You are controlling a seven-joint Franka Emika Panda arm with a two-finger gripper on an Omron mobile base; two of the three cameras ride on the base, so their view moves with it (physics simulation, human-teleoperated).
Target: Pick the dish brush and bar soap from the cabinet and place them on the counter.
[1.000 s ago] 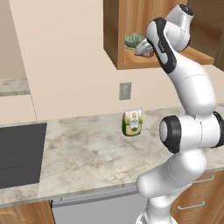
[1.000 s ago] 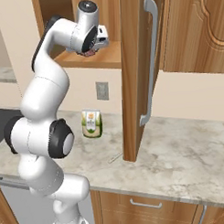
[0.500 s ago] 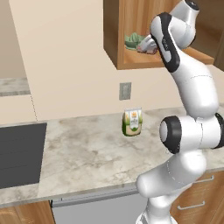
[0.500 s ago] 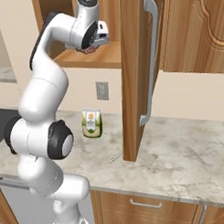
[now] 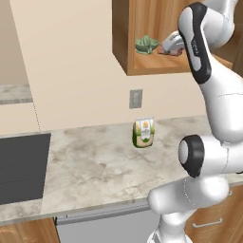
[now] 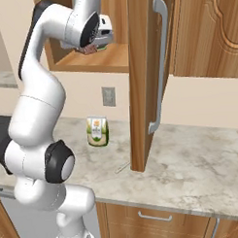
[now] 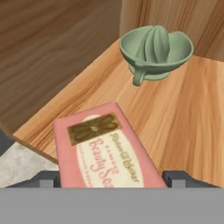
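A: While the bar soap [image 7: 107, 151] is held above the cabinet [image 6: 196, 35] shelf near its front edge, which way does it sit from the end effector [image 7: 109, 179]?

B: Straight ahead, between the wide-spread fingertips [image 7: 175, 178], which hold it. Its long axis runs roughly along the reach, slightly slanted.

A: Anything close by?

B: A green juicer [image 7: 156, 50] stands further back, well apart. Below, a packet [image 5: 144, 132] stands on the bench [image 5: 104, 166].

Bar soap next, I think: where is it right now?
The bar soap is held above the cabinet shelf near its front edge, between the gripper fingertips, with a green juicer behind it.
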